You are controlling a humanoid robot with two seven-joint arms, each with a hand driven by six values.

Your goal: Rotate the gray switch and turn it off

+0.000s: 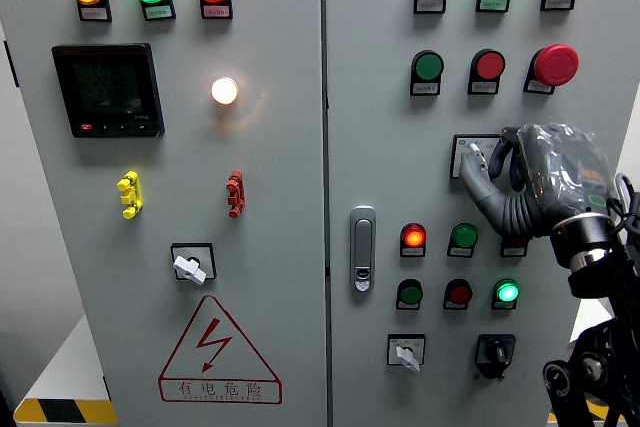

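Note:
The gray switch sits on a light square plate on the right cabinet door, under the green and red round buttons. Only its left edge and a bit of its knob show. My right hand, gray under a clear cover, comes in from the right edge and lies over the switch. Its thumb reaches up from below to the knob, and the other fingers curl over it from the right. The hand looks shut on the knob, though the contact itself is partly hidden. My left arm does not show.
Two similar gray rotary switches sit at the lower left door and lower right door, with a black one beside the latter. A red mushroom button is above my hand. A door handle and lit lamps are near.

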